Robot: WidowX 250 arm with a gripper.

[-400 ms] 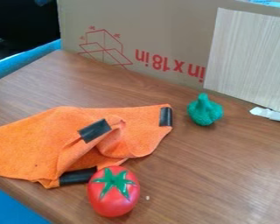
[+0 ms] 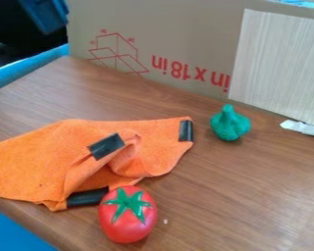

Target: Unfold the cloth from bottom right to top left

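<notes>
At the upper left edge, beyond the table's far corner, shows a dark blue-black part that looks like my gripper (image 2: 45,14), well away from the cloth. The orange cloth (image 2: 35,162) lies crumpled across the left of the table. One black-taped corner (image 2: 106,146) is folded over onto its middle. Another black patch (image 2: 186,131) marks the right end of the cloth, and a third (image 2: 86,197) is at its lower edge, beside the tomato. What lies beneath the folds is hidden.
The red tomato (image 2: 127,214) stands against the cloth's lower edge. A green toy piece (image 2: 229,122) sits right of the cloth. Behind the wooden table (image 2: 251,196) stand a cardboard box (image 2: 179,29) and a pale board (image 2: 281,63); a white object (image 2: 303,128) lies at right.
The dark part at the upper left has come down further into view from the top edge. Cloth, tomato and green piece have not moved.
</notes>
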